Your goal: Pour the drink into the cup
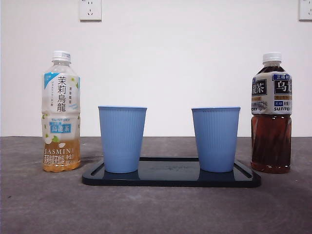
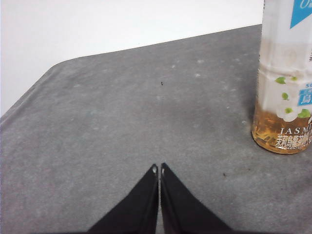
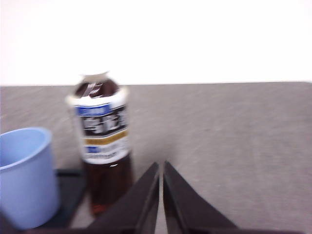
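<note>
Two blue ribbed cups stand on a black tray [image 1: 170, 181]: one on its left side [image 1: 122, 139], one on its right side [image 1: 216, 139]. A jasmine tea bottle [image 1: 60, 113] with a little amber drink stands left of the tray. A dark oolong tea bottle [image 1: 271, 114], nearly full, stands right of it. Both have white caps on. My left gripper [image 2: 158, 169] is shut and empty. My right gripper [image 3: 161, 165] is shut and empty, close to the oolong bottle [image 3: 103, 141] and a blue cup [image 3: 24, 173]. Neither gripper shows in the front view.
The grey table [image 1: 156, 209] runs to a white wall with two sockets, one at the upper left [image 1: 90, 9]. The table's rounded corner and edge [image 2: 29, 95] show in the left wrist view.
</note>
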